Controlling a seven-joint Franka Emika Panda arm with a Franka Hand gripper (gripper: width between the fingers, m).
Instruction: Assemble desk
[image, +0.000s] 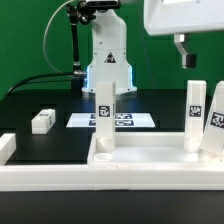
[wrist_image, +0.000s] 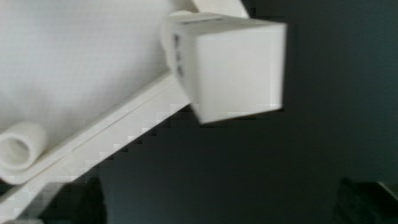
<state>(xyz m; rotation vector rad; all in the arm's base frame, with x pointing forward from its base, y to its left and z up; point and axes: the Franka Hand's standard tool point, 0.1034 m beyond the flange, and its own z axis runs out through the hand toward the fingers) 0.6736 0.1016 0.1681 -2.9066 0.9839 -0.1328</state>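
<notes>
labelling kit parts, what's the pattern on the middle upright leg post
The leg post is white with a black-and-white square tag, clearest in the exterior view.

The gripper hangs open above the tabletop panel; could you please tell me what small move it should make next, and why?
Probably travel toward the exterior view's left and lower over the loose leg post. The gripper is open and holds nothing, two leg posts already stand upright on the tabletop panel, a third leans at the far right, and the fourth lies alone on the table.

White posts (image: 106, 140), black-and-white tags (image: 105, 113)
</notes>
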